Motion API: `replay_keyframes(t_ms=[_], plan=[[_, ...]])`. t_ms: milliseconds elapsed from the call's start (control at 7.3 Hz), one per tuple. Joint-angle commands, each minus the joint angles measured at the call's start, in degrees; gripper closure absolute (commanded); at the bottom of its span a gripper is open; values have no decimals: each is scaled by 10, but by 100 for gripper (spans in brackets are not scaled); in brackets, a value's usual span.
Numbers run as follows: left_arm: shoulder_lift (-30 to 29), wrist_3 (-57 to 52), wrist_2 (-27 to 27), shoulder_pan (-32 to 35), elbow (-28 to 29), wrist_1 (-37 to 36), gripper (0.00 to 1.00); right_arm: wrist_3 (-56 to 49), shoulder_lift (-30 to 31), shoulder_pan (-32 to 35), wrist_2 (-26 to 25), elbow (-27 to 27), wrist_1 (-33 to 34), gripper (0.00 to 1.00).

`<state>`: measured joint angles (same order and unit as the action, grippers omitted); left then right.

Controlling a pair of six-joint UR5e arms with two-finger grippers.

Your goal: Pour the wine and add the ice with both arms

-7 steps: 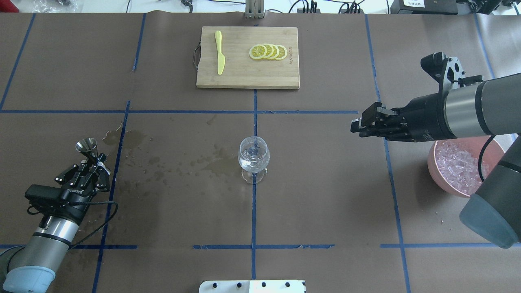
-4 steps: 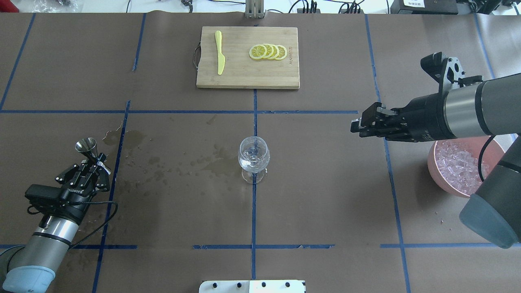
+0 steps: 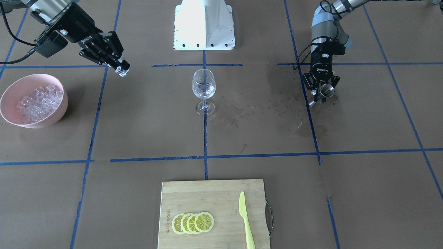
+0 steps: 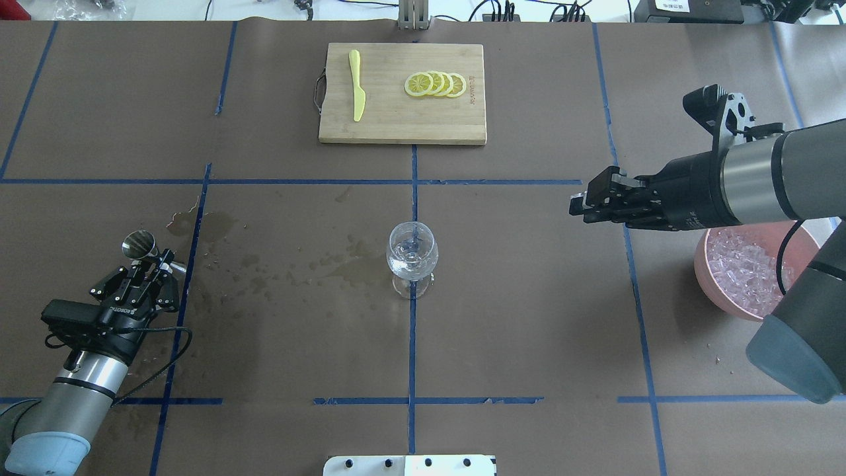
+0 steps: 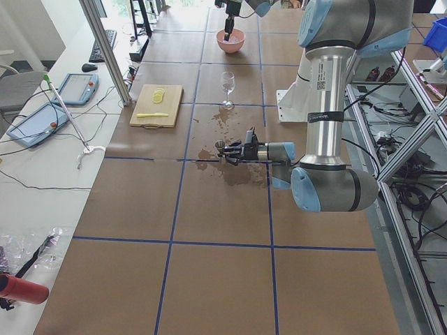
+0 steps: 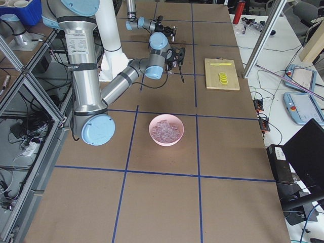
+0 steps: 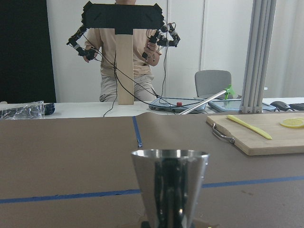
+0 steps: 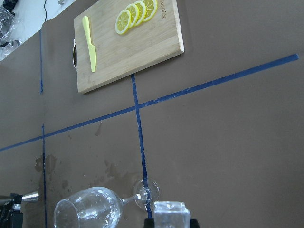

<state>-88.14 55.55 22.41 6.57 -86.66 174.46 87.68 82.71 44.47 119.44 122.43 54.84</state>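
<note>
Steel jigger (image 4: 137, 244) tilts in the left gripper (image 4: 160, 262)
Seen from overhead, its mouth sits lower and looks rounder than a second ago, its narrow end now showing at the gripper's side.

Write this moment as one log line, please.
left tool: shut on jigger | right tool: shut on ice cube | wine glass: upright, mid-table

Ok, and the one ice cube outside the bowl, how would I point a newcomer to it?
Start at the pink bowl on the robot's right side of the table. Between it and the wine glass hangs the right gripper, with the ice cube pinched at its fingertips. Unlike the ice heaped in the bowl, it is alone and off the table.
</note>
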Motion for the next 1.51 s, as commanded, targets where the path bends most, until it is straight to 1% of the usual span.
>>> replay_keyframes(t_ms=[0, 274, 411, 685, 821, 958, 1095, 1232, 1369], plan=[[1, 0, 3, 0, 0, 0, 65, 0, 0, -1, 0, -1, 0, 100], [1, 0, 3, 0, 0, 0, 65, 0, 0, -1, 0, -1, 0, 100], [1, 0, 3, 0, 0, 0, 63, 0, 0, -1, 0, -1, 0, 100], [1, 0, 4, 0, 0, 0, 56, 0, 0, -1, 0, -2, 0, 100], [1, 0, 4, 0, 0, 0, 49, 0, 0, -2, 0, -2, 0, 100], [1, 0, 4, 0, 0, 0, 36, 0, 0, -3, 0, -3, 0, 100], [1, 0, 4, 0, 0, 0, 14, 0, 0, -4, -1, -3, 0, 100], [1, 0, 5, 0, 0, 0, 1, 0, 0, -4, -1, -3, 0, 100], [1, 0, 21, 5, -3, 3, 1, 0, 0, -6, -1, -3, 0, 100]])
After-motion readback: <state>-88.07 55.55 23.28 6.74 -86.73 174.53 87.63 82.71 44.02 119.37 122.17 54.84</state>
